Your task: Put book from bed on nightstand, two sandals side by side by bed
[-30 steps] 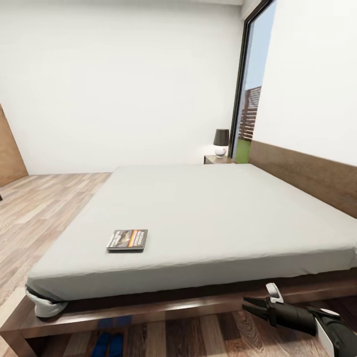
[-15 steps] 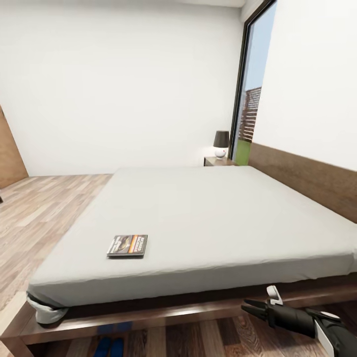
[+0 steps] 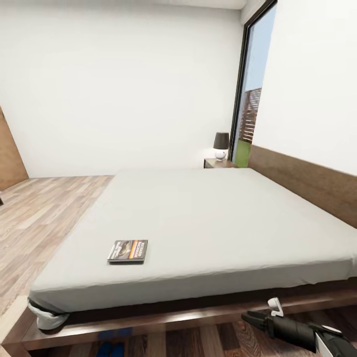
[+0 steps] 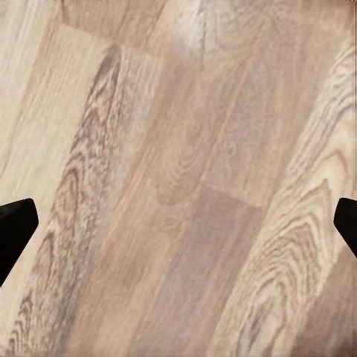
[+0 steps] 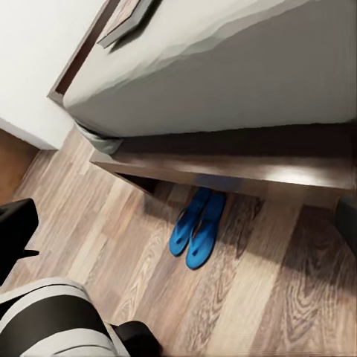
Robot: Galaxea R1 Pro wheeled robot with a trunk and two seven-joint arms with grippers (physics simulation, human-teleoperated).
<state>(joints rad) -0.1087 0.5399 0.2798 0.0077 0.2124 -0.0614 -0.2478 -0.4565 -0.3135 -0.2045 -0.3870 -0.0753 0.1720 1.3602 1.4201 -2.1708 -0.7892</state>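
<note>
1. The room is bright and evenly lit, with daylight at the tall window (image 3: 253,89).
2. A soft dark shadow lies under the bed (image 3: 208,218) frame, over the sandals (image 5: 197,227).
3. The renders are slightly soft; straight lines bend near the head view's edges.
4. The floor (image 4: 178,178) grain looks blurred close up.

Wood-plank floor (image 4: 178,178) w/ dark fingers (image 4: 15,230) at both edges.

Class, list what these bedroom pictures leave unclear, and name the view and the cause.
- Sandals: head view, cut off by the bottom edge.
- Nightstand: head view, mostly hidden behind the bed.
- Book: right wrist view, cut by the top edge.
- Right claw: head view, opening unclear.
</note>
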